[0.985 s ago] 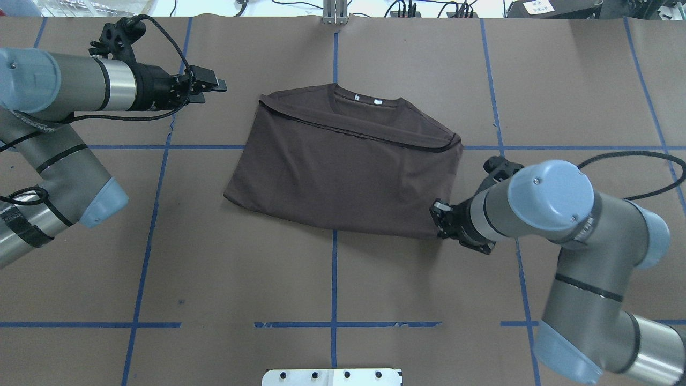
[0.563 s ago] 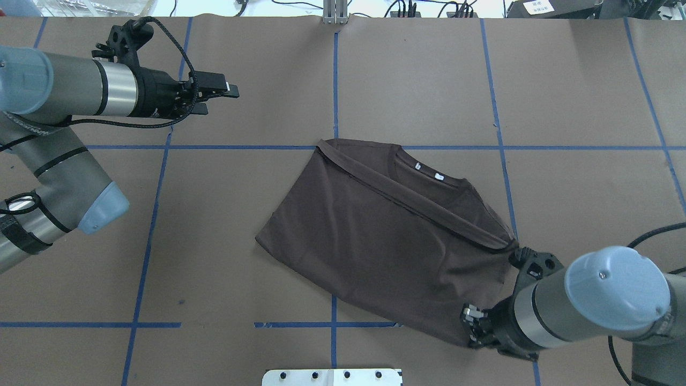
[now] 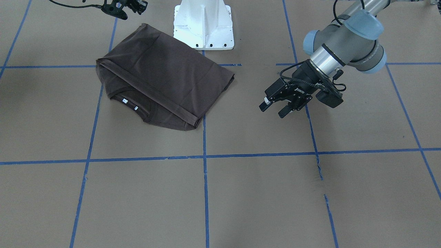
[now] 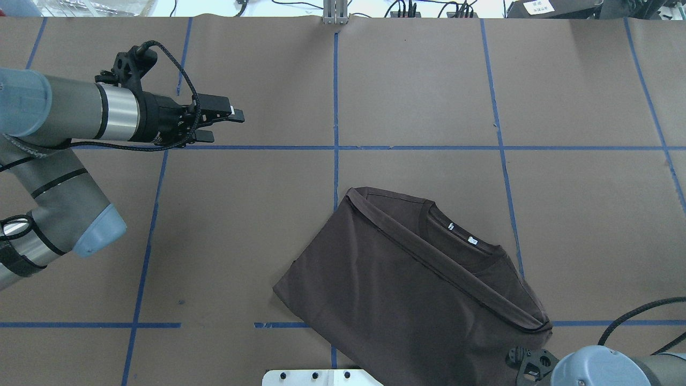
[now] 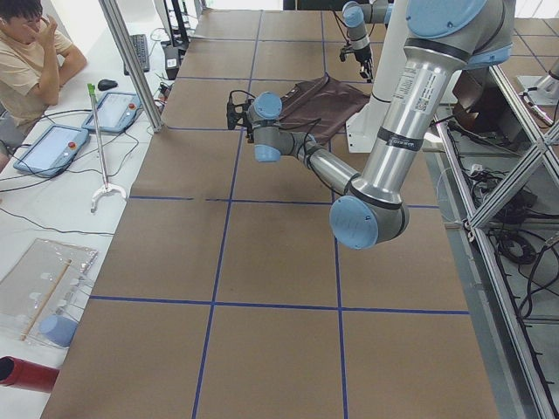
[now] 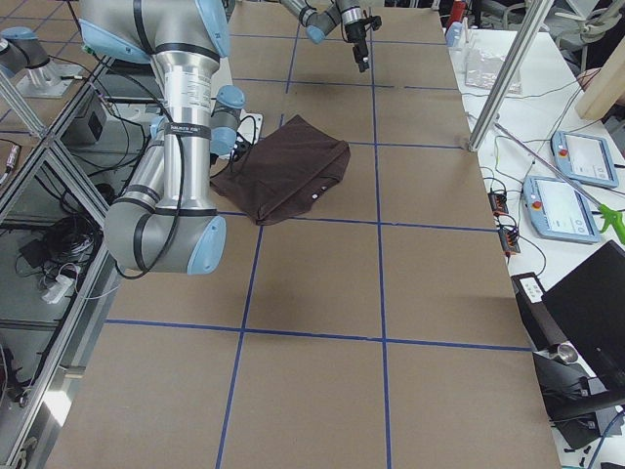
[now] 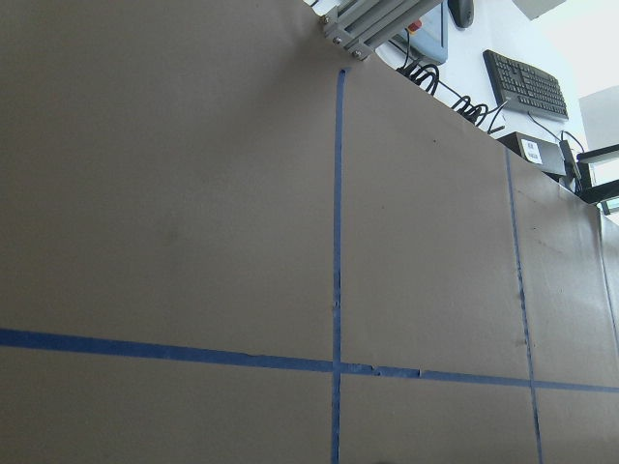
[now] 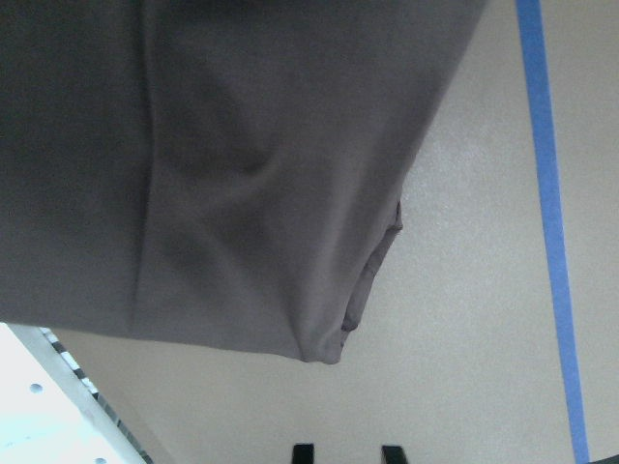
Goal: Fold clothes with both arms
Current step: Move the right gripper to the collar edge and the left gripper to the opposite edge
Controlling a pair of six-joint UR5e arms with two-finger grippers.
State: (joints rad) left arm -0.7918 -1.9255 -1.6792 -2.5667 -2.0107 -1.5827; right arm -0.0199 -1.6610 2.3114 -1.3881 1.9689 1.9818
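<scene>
T-shirt (image 4: 407,289), folded over with collar and tags showing, lies askew at near right touching white base block (image 3: 203,27), likely for easier reach; right gripper (image 8: 340,452) sits barely open, empty, beside its corner, while left gripper (image 4: 228,126) hovers spread, empty, far left.

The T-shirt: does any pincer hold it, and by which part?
Nothing is held: left pincer is open and right pincer barely open, both apart from the T-shirt.

T-shirt (image 4: 407,289): uniform dark brown, with white neck tags (image 4: 471,240). Table covering (image 4: 418,80): matt brown, gridded by blue tape lines (image 4: 336,96). Left arm (image 4: 69,110): silver-grey with light blue joint caps; left gripper (image 4: 228,126) black. Base block (image 3: 203,24): white.
</scene>
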